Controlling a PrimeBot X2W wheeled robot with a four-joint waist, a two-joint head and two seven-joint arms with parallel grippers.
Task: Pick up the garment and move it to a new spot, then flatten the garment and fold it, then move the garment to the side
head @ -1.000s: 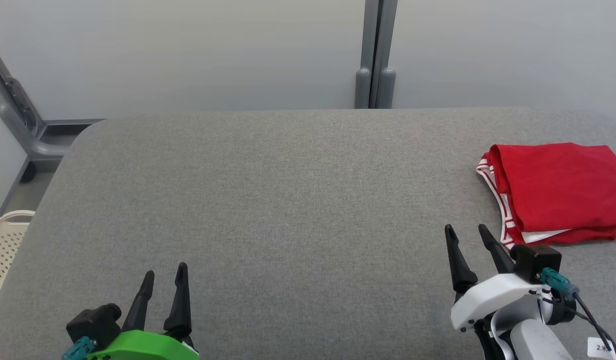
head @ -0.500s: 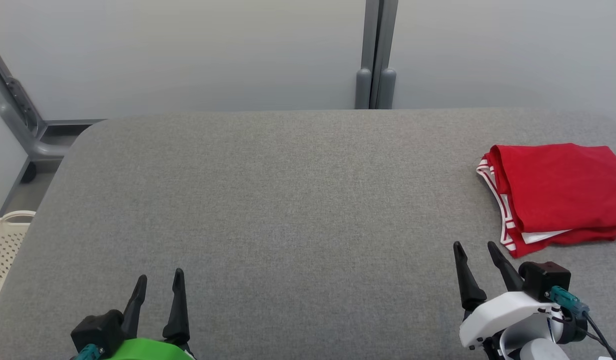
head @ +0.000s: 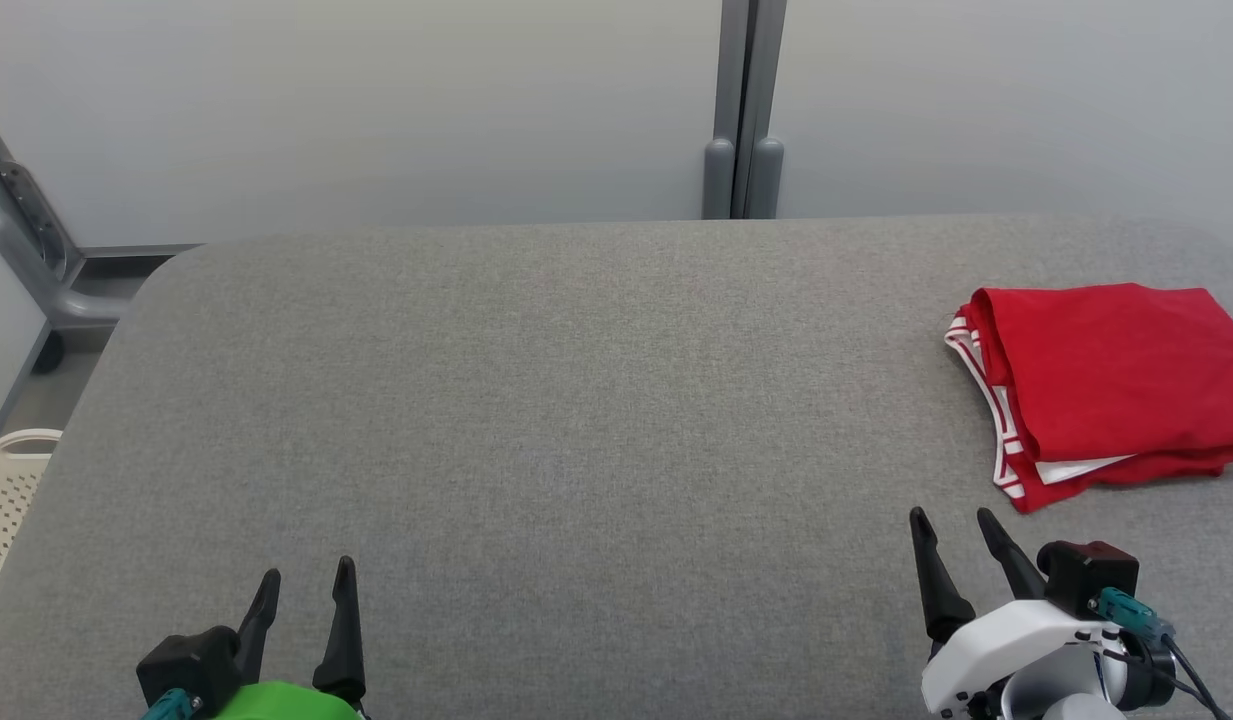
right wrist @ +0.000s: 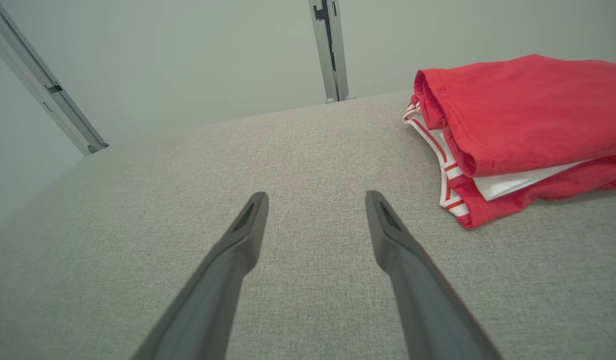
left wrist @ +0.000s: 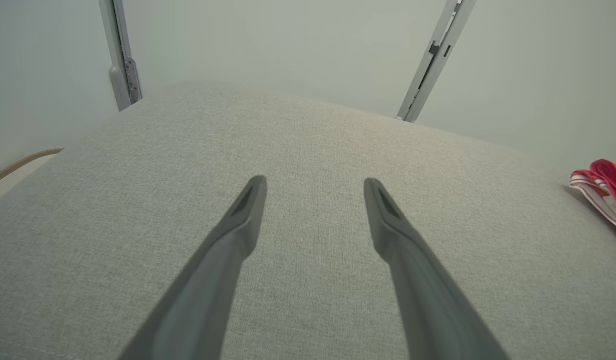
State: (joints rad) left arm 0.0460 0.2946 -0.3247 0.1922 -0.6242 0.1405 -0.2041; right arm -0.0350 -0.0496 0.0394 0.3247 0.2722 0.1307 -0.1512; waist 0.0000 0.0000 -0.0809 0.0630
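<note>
Head view: the folded garment (head: 1106, 380) is seen at the table's (head: 576, 400) right side. The left gripper (head: 308, 567) and right gripper (head: 950, 513) are spread and empty.

Left wrist view: the garment (left wrist: 600, 185) lies well apart.

Right wrist view: striped under-layers jut out near the fingers (right wrist: 387, 235). It is judged that a careless nudge could undo the fold.

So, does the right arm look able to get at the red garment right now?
Probably yes. The right arm's fingers stand open just short of the folded red garment, with bare grey surface between them and nothing in the way.
</note>
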